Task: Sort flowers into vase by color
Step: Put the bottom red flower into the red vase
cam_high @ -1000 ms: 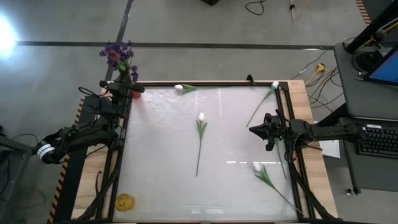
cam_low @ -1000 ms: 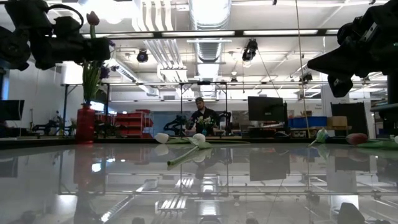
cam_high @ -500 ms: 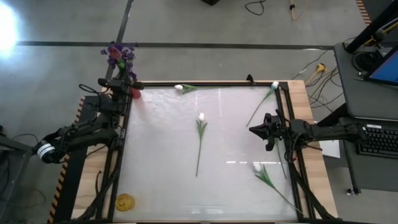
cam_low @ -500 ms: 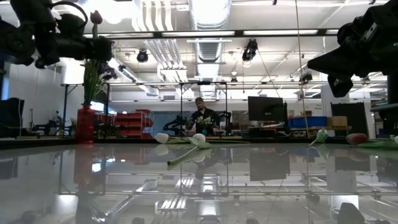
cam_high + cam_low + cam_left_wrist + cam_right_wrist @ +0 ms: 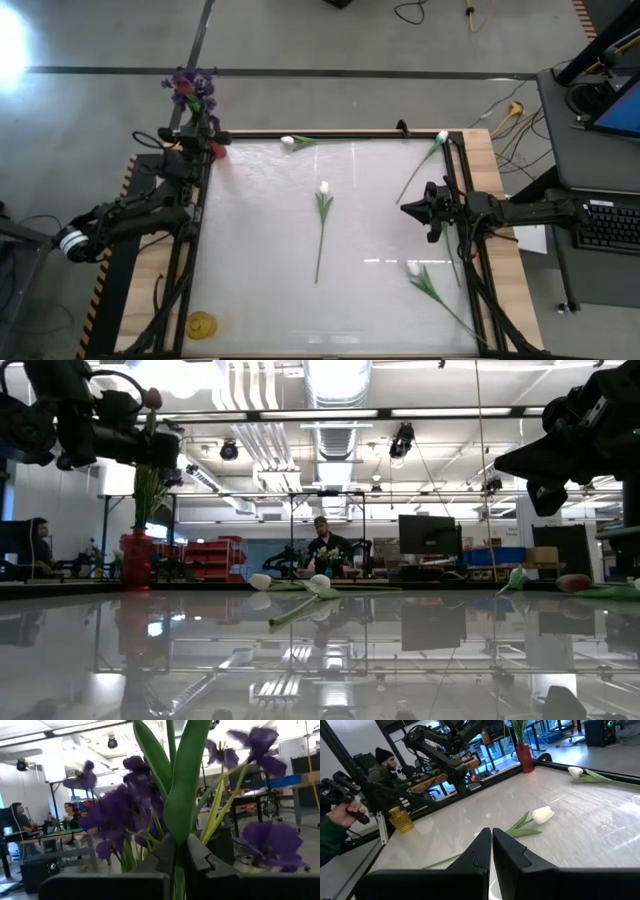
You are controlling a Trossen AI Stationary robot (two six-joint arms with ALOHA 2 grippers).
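A red vase (image 5: 214, 150) stands at the table's far left corner with purple blossoms (image 5: 196, 80) and a dark red tulip (image 5: 150, 398) rising from it. My left gripper (image 5: 177, 847) is above the vase (image 5: 135, 558), shut on a green stem among the purple flowers (image 5: 125, 805). Several white tulips lie flat on the table: one at the far edge (image 5: 289, 141), one in the middle (image 5: 323, 187), one far right (image 5: 442, 136) and one near right (image 5: 414, 267). My right gripper (image 5: 405, 209) hovers shut over the table's right side, holding nothing. My left gripper pinches the tulip's green stem and leaf (image 5: 179, 822) between its two fingers, partway up, below the blossom. The fingers come about level from the near left and lie across the stem. The stem stands roughly upright and runs down toward the red vase's mouth.
A small yellow vase (image 5: 201, 323) stands at the near left corner. Black frame rails (image 5: 195, 250) run along the table's left and right sides. People sit beyond the table, one holding a controller (image 5: 350, 810).
My left gripper has rolled at the wrist while staying in place above the red vase. The red tulip's head has swayed with it and now sits a little lower, close over the gripper. My right arm has kept still.
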